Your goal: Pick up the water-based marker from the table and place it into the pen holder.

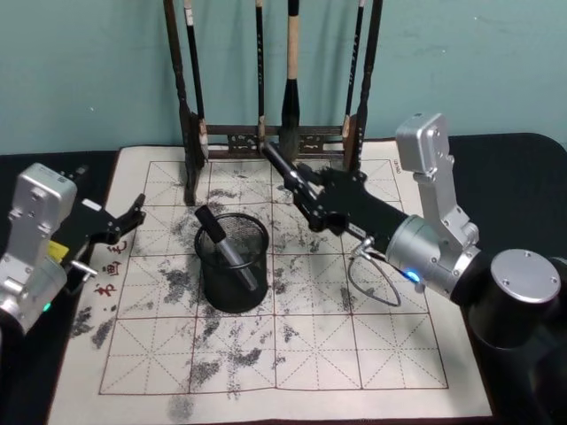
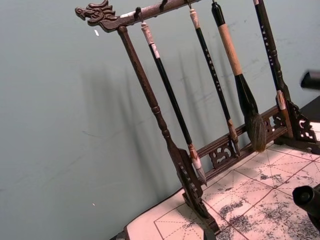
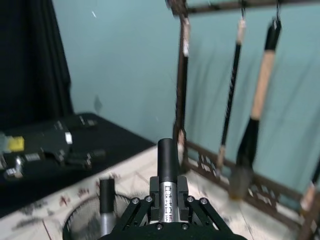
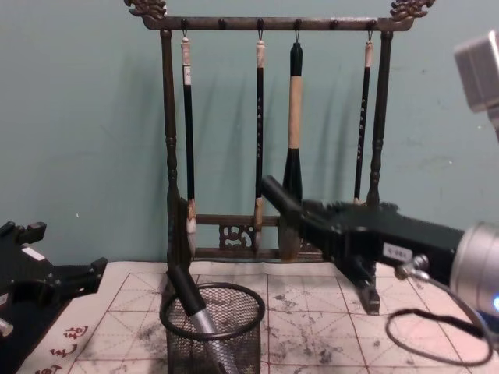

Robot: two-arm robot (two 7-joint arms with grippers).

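Left gripper [image 1: 134,221]: it is sitting at the left edge of the inked practice sheet [image 1: 354,354], well apart from the cup. Its two fingers are standing apart and carrying nothing. It is probably parked here to leave the middle free for the other arm.

Pen holder [image 1: 232,297]: a black mesh cup is standing upright on the sheet, in front of the brush rack [image 4: 168,117]. It is sitting near the middle, probably so either arm can reach its open top.

Inside the pen holder: one other marker [image 1: 229,250] is leaning in it, dark cap up and sticking out above the rim. There is room beside it.

Marker [image 1: 276,162]: the pen to be put away is off the table and in the air. It is sitting higher than the cup and to its right, with its dark end pointing up towards the rack.

Right gripper [image 1: 301,189]: its fingers are clamping narrowly around the marker's silver barrel. It is not yet over the cup's mouth. The pen is lying closer to level than upright, so it will probably need tipping down before it goes in.
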